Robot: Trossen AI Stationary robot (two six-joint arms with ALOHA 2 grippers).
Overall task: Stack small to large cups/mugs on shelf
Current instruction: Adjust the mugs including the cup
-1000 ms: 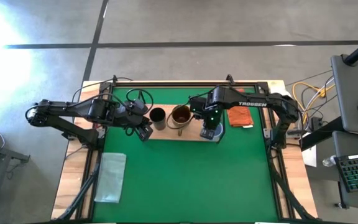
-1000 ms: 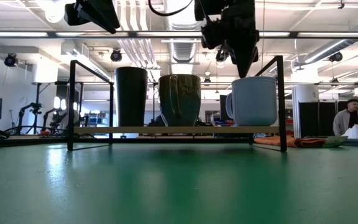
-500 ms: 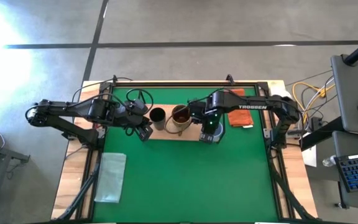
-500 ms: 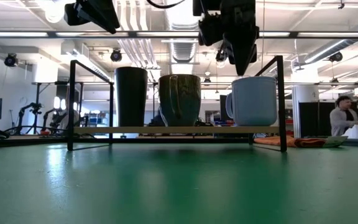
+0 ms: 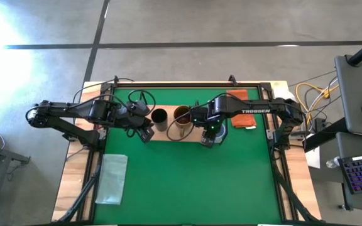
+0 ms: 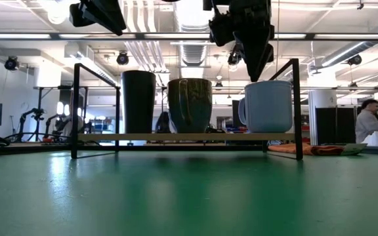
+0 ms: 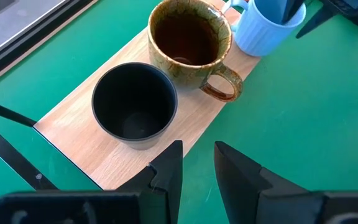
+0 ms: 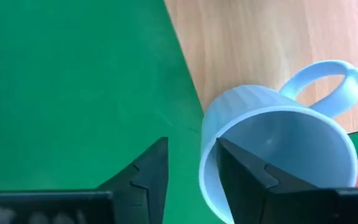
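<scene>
On the green table (image 6: 189,196) stands the shelf (image 6: 189,137) carrying the black cup (image 6: 139,101), brown-gold mug (image 6: 189,105) and pale blue mug (image 6: 268,106) in a row, the right gripper (image 8: 191,171) just above the blue mug's rim with fingers slightly apart, empty, and the left gripper (image 7: 196,171) likewise parted, hovering by the black cup's end.

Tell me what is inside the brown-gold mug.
Nothing shows inside the brown-gold mug: the left wrist view sees only its dark glazed bottom and walls. The near inner wall is hidden by the rim.
</scene>
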